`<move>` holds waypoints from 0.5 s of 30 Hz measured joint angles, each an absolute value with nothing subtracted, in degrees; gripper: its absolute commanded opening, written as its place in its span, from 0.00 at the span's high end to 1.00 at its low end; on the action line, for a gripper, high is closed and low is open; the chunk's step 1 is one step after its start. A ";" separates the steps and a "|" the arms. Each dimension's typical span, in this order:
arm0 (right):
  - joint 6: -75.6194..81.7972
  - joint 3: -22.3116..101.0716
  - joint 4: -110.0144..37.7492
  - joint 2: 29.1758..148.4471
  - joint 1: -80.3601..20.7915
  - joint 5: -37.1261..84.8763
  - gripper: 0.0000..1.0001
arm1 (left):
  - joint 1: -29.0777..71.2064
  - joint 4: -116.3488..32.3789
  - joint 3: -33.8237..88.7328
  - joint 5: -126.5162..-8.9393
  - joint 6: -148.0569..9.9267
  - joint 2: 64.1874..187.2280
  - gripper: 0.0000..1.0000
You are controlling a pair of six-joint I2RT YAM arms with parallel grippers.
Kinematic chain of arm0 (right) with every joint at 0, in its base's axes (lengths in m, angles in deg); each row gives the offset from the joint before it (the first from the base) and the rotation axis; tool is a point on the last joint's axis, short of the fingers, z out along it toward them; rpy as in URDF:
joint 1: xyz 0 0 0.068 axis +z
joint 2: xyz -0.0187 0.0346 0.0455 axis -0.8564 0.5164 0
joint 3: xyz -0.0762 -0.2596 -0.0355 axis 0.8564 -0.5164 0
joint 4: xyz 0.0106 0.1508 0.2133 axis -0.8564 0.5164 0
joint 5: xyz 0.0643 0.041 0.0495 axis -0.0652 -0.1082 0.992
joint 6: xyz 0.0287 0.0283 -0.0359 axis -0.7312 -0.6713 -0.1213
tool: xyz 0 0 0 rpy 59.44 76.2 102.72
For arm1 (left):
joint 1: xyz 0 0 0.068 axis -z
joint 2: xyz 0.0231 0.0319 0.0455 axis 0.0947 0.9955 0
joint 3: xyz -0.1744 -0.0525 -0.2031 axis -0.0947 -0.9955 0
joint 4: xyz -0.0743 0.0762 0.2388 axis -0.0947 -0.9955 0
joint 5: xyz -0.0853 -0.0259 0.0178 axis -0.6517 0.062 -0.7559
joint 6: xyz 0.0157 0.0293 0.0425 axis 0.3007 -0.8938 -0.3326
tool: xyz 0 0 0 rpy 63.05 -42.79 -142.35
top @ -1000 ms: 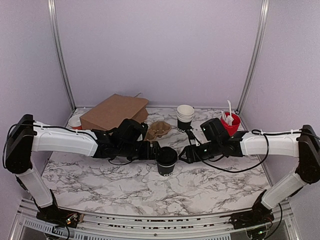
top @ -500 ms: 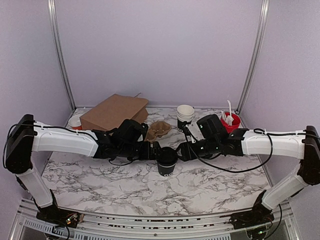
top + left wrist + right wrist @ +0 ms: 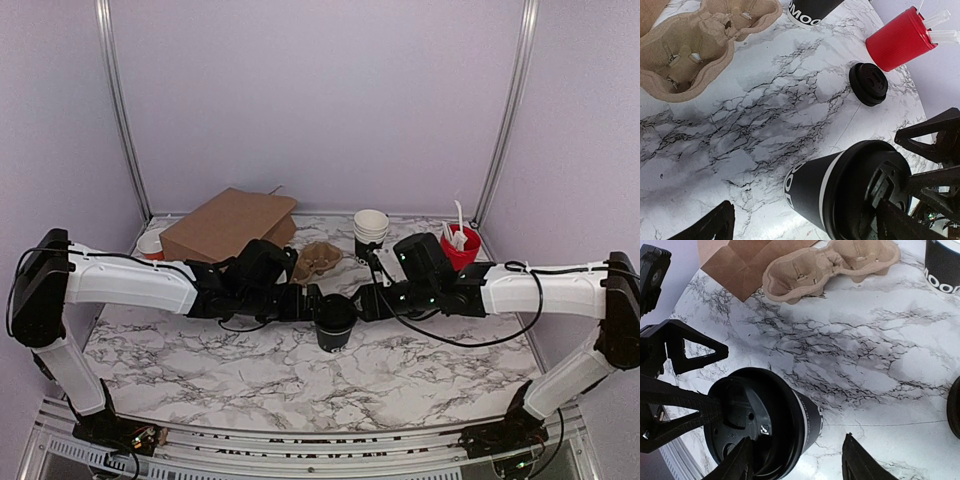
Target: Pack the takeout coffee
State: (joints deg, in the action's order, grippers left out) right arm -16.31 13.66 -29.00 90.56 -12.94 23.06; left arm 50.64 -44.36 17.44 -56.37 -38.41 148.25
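The black lidded paper coffee cup [image 3: 334, 322] stands central on the marble desk [image 3: 420, 370], left fingers [image 3: 715, 222] spread wide at its nine o'clock, right fingers [image 3: 857, 462] part-spread at its three o'clock. One arm alone should close squarely on its body. One lidded cup, one pulp carrier [image 3: 318, 260] at twelve o'clock, one brown bag [image 3: 228, 222] at ten.

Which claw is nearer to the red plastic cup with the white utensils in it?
Right. The right claw sits at the lidded black paper cup, with the red plastic cup behind its wrist; the left claw is on that black cup's other side, farther off.
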 measured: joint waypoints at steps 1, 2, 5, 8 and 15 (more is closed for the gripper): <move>-16.29 13.66 -28.52 90.16 -12.94 22.54 0.42 | 50.68 -44.34 17.44 -56.40 -38.38 148.28 0.01; -16.29 13.66 -27.95 89.73 -12.94 21.93 0.42 | 50.68 -44.34 17.44 -56.40 -38.38 148.30 0.01; -16.29 13.68 -26.31 88.22 -12.94 19.76 0.42 | 50.68 -44.27 17.44 -56.37 -38.38 148.32 0.01; -16.31 13.70 -25.53 86.73 -12.96 17.99 0.42 | 50.68 -44.27 17.44 -56.37 -38.38 148.32 0.01; -16.36 14.36 -25.37 86.38 -12.96 16.75 0.43 | 50.68 -44.30 17.44 -56.37 -38.41 148.32 0.01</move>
State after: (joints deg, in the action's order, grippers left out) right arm -16.36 14.36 -25.37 86.38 -12.96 16.75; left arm 50.68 -44.30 17.44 -56.37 -38.41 148.32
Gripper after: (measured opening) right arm 0.573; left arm 0.990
